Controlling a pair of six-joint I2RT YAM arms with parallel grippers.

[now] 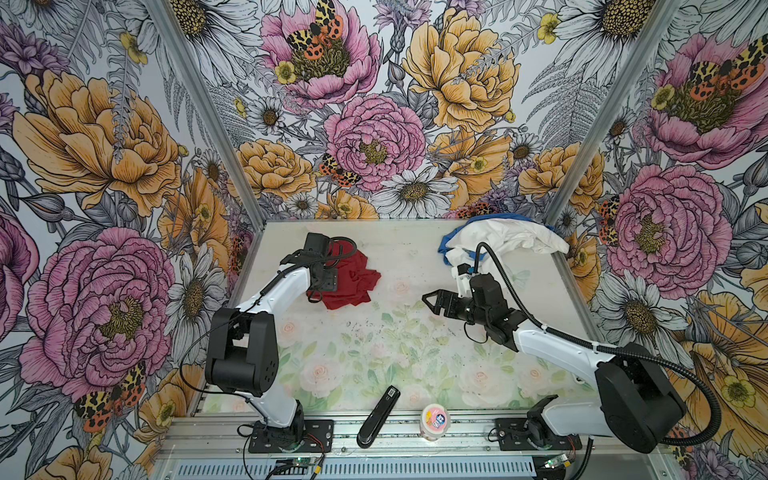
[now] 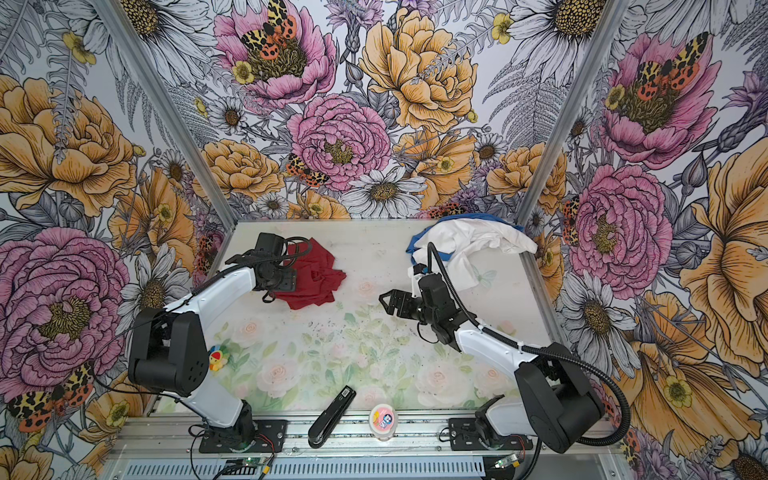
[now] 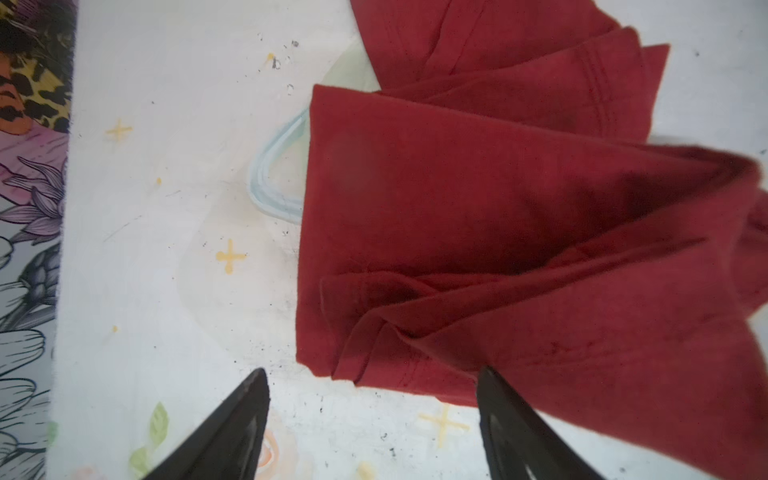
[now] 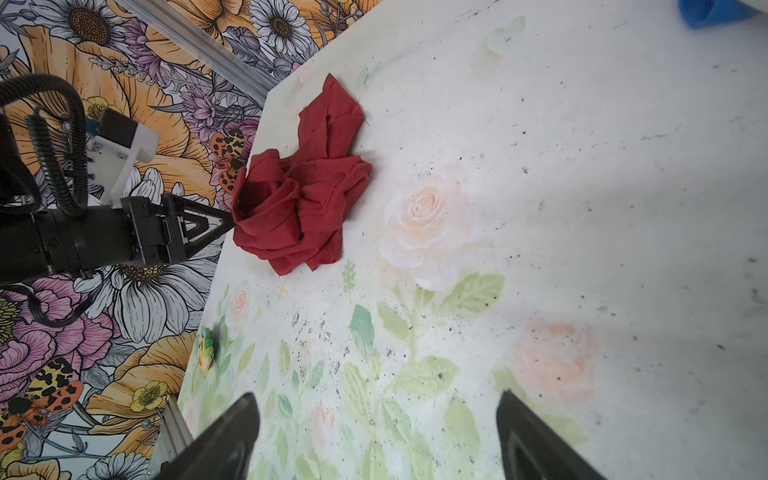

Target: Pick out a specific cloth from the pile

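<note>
The dark red cloth (image 1: 351, 282) (image 2: 316, 278) lies crumpled on the table at the back left, apart from the pile. The pile (image 1: 498, 241) (image 2: 465, 241), white fabric with royal blue under it, sits in the back right corner. My left gripper (image 3: 372, 374) is open just above the table at the cloth's (image 3: 457, 208) near edge, and one finger overlaps the fabric. The right wrist view shows that gripper (image 4: 228, 222) tip-on against the cloth (image 4: 307, 199). My right gripper (image 1: 430, 300) (image 4: 379, 397) hangs open and empty over mid-table, pointing left.
A black stapler-like item (image 1: 378, 415) and a pink-lidded jar (image 1: 435, 422) lie by the front rail. A small colourful toy (image 2: 217, 358) sits at the table's left edge beside the left arm. Flowered walls close in the table on three sides.
</note>
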